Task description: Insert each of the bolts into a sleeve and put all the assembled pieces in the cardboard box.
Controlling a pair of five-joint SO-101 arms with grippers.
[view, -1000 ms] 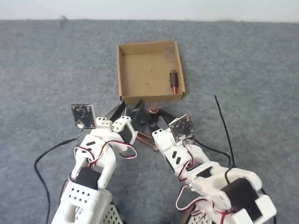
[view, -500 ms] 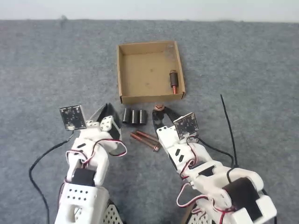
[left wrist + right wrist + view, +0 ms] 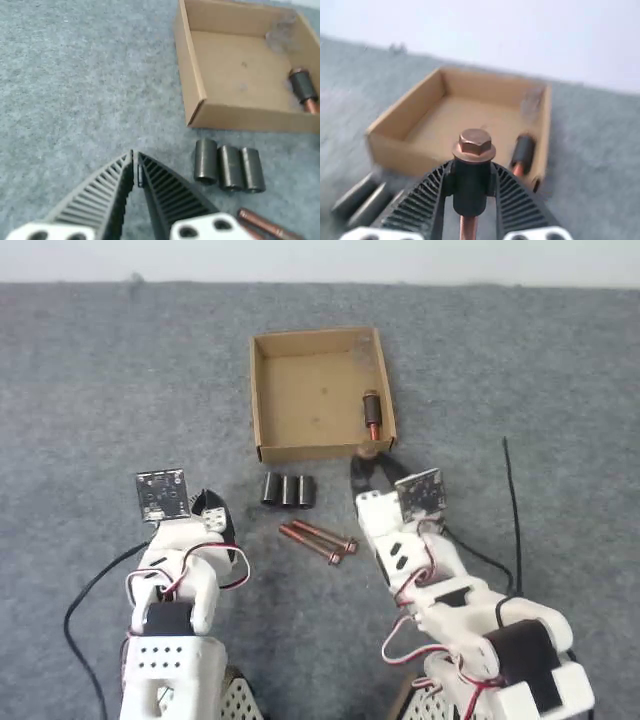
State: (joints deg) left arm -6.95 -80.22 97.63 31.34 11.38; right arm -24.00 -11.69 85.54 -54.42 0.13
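Jaws of the right tool [image 3: 471, 170] are clamped on the held piece [image 3: 474, 146], a copper bolt run through a black sleeve. It stands upright with the hex head on top and the shank showing below the sleeve.

In the high view this tool sits at the near-right corner of the box [image 3: 255, 390], with the bolt head over the right end of the near wall. The box floor lies at about 11 o'clock from the tool. The coming move, as I judge it, is a short carry that way over the wall, then a release. The right arm is far the nearer to the box.

At 12 o'clock from the tool the boxed piece [image 3: 371, 415] lies along the right wall. Its axis runs 12 to 6, sleeve toward 12 and bare copper toward 6.

On the grey counter [image 3: 520, 370], three loose sleeves [image 3: 288, 490] lie side by side at about 9 o'clock from the tool, each axis 12 to 6. Two loose bolts [image 3: 318, 539] lie at 7 o'clock, running nearly 10 to 4 with their heads at the 4 end.

The left tool [image 3: 135, 160] has its fingers pressed together on nothing. It sits well back, with the loose sleeves between 2 and 3 o'clock from it.
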